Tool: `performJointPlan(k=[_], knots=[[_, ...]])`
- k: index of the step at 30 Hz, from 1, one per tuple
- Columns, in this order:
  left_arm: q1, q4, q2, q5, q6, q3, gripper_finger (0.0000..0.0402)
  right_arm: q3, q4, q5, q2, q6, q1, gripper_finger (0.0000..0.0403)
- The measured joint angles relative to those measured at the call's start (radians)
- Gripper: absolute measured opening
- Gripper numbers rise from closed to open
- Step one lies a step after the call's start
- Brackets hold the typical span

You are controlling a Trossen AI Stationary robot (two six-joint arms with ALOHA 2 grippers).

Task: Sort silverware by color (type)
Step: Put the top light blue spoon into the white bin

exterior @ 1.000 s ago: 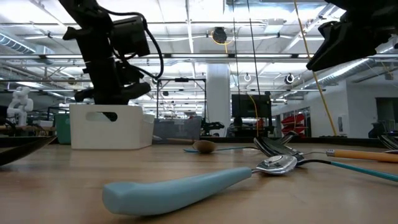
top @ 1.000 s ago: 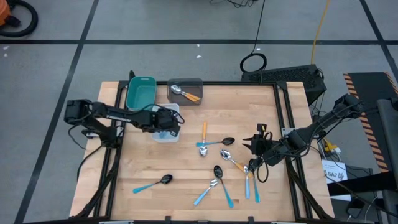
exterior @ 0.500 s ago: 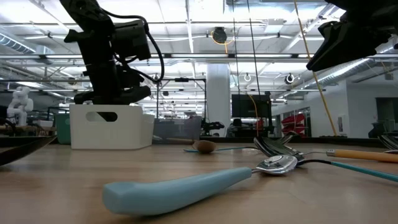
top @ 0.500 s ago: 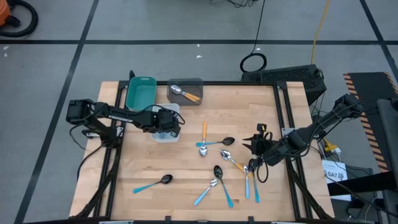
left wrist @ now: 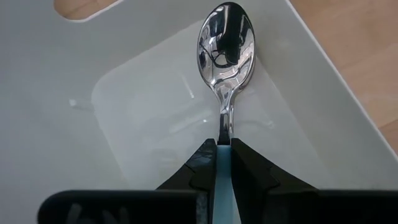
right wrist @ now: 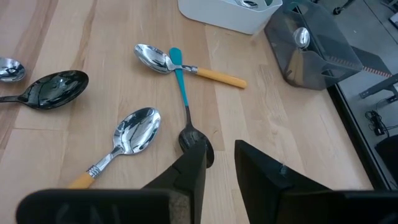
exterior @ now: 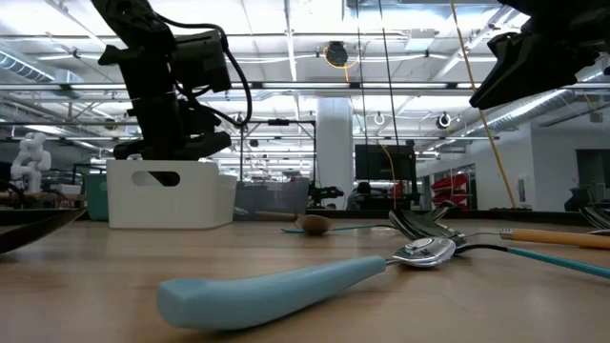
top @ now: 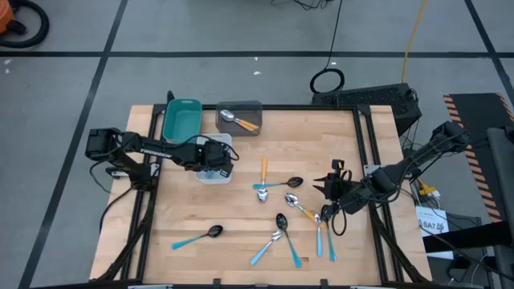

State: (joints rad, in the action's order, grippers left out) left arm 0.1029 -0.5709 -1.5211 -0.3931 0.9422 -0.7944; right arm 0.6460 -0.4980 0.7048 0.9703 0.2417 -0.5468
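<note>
My left gripper point(top: 218, 160) reaches down into the white tray point(top: 202, 175) at the back left and is shut on a spoon point(left wrist: 225, 46) with a silver bowl and a light-blue handle. My right gripper point(top: 328, 189) hovers open above the table's right side with nothing between its fingers point(right wrist: 194, 167). Just beyond them a black-bowled, blue-handled spoon point(right wrist: 186, 118) lies flat. Several more spoons lie on the wood: an orange-handled one point(top: 263, 171), a blue-handled one point(top: 197, 237) near the front left, and others point(top: 281, 233). My left gripper pinches the spoon's light-blue handle point(left wrist: 224, 163) between its two fingers, close to where the handle meets the metal neck. The fingers come slanting down from above and lie along the handle. The spoon's bowl point(left wrist: 226, 37) rests on the white tray's floor, next to its wall.
A teal tray point(top: 181, 120) and a grey tray point(top: 250, 107) with an orange-handled spoon point(top: 238, 120) stand at the back, beside the white tray. The front left and the far right of the wooden top hold bare wood. A blue handle point(exterior: 276, 291) lies close to the low camera.
</note>
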Motion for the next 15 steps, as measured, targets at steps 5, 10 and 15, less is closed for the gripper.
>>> performJointPlan(k=[5, 10, 15], knots=[[-0.007, 0.0, 0.0, -0.001, 0.01, 0.0, 0.0042, 0.0, 0.0, 0.0, 0.0, 0.0, 0.0, 0.0082], [-0.008, 0.0, 0.0, -0.005, 0.014, 0.0, 0.0042, 0.0, 0.0, 0.0, 0.0, 0.0, 0.0, 0.0082], [-0.008, 0.0, 0.0, -0.008, 0.017, 0.0, 0.0042, 0.0, 0.0, -0.001, 0.0, 0.0, 0.0, 0.0082]])
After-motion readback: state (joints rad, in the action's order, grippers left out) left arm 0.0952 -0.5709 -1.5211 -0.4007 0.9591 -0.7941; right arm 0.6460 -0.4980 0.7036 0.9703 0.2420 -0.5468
